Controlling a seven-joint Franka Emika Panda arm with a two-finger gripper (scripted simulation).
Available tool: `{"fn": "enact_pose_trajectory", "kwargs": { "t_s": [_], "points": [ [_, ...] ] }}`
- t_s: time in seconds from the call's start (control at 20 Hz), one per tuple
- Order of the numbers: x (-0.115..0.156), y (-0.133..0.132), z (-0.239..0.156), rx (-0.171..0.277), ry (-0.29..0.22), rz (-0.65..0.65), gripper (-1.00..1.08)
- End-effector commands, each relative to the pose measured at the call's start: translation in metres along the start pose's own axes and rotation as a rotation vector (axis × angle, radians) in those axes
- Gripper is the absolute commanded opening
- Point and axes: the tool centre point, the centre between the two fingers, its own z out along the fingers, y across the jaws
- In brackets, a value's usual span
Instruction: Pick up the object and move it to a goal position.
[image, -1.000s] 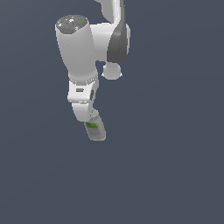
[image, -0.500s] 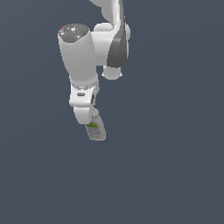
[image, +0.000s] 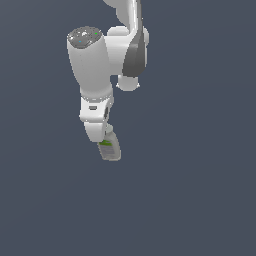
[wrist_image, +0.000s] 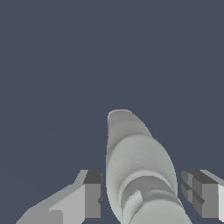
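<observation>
The object, a small grey-beige bottle (image: 110, 150) with a green-and-white label, stands on the dark grey floor just under the white hand. In the wrist view the bottle (wrist_image: 135, 162) fills the space between the two fingers, its narrower pale cap end nearest the camera. My gripper (image: 105, 136) is open and straddles the bottle. In the wrist view the gripper (wrist_image: 142, 192) has a narrow gap to the bottle at the one finger (wrist_image: 92, 192) and a somewhat wider gap at the other finger (wrist_image: 202, 194). Neither pad touches the bottle.
The dark grey-blue floor (image: 200, 200) stretches flat on all sides with no other object in view. The white arm (image: 90, 60) rises above the hand towards the exterior view's top.
The hand has come down a little over the bottle and the upper arm links have turned. The bottle has stayed where it was.
</observation>
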Motion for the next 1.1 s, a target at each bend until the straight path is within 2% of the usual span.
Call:
{"fn": "enact_pose_trajectory", "kwargs": {
  "t_s": [0.0, 0.25, 0.5, 1.05],
  "points": [
    [0.003, -0.001, -0.003, -0.001, 0.000, 0.000, -1.00],
    [0.016, -0.011, -0.014, -0.001, -0.001, 0.000, -1.00],
    [0.041, -0.027, -0.036, -0.001, -0.001, 0.000, -1.00],
    [0.132, -0.087, -0.113, 0.000, -0.005, 0.000, -1.00]
  ]
}}
